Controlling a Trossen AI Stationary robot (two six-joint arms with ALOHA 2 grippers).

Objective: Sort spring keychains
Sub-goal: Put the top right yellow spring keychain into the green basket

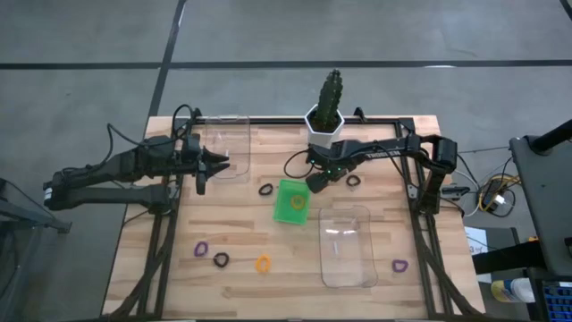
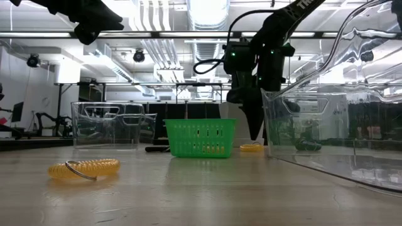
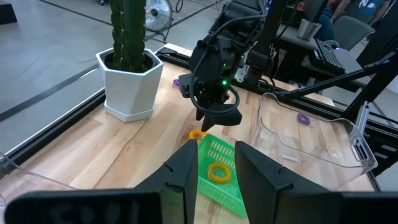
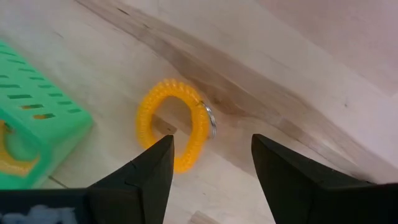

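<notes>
An orange spring keychain (image 4: 174, 134) lies flat on the wooden table beside the green bin (image 1: 292, 201). My right gripper (image 4: 211, 168) hangs open over it, pointing down, with one finger above the loop and the other above bare table, touching nothing. It also shows in the low view, the right gripper (image 2: 254, 119) above the orange keychain (image 2: 252, 147). Another orange keychain (image 3: 219, 172) lies inside the green bin. My left gripper (image 1: 210, 165) waits open above the far-left clear bin (image 1: 223, 148). Other keychains lie on the table: black (image 1: 265, 190), black (image 1: 353, 181), purple (image 1: 202, 249), black (image 1: 221, 259), orange (image 1: 263, 263), purple (image 1: 399, 265).
A cactus in a white pot (image 1: 326, 125) stands at the far edge, just behind my right gripper. A second clear bin (image 1: 347, 246) sits near the front right. Open tabletop lies between the green bin and the near keychains.
</notes>
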